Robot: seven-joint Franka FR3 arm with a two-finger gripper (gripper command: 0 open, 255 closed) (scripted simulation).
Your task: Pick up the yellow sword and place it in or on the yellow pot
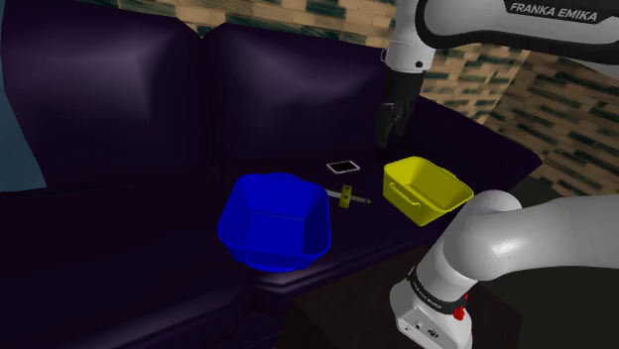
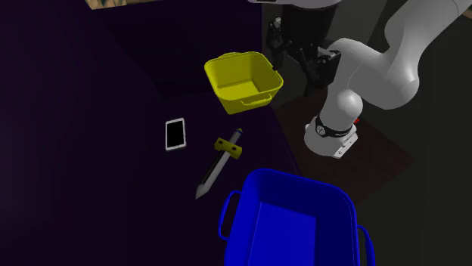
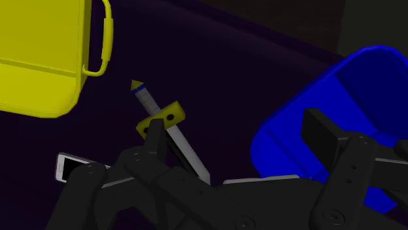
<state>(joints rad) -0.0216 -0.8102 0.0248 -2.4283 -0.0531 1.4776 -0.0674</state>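
Pincer (image 3: 235, 127), spread wide, hangs above the sword (image 3: 161, 119) and yellow pot (image 3: 39, 65).

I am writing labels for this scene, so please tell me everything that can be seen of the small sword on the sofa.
The sword has a grey blade with a black stripe along it, a yellow cross-guard with dark holes, a grey grip with a blue band, and a yellow tip at the handle end. It lies flat on the dark purple sofa seat, between the yellow pot and the blue basin, with the phone beside it but apart. Only the seat touches it; the open pincer hangs above without holding it.
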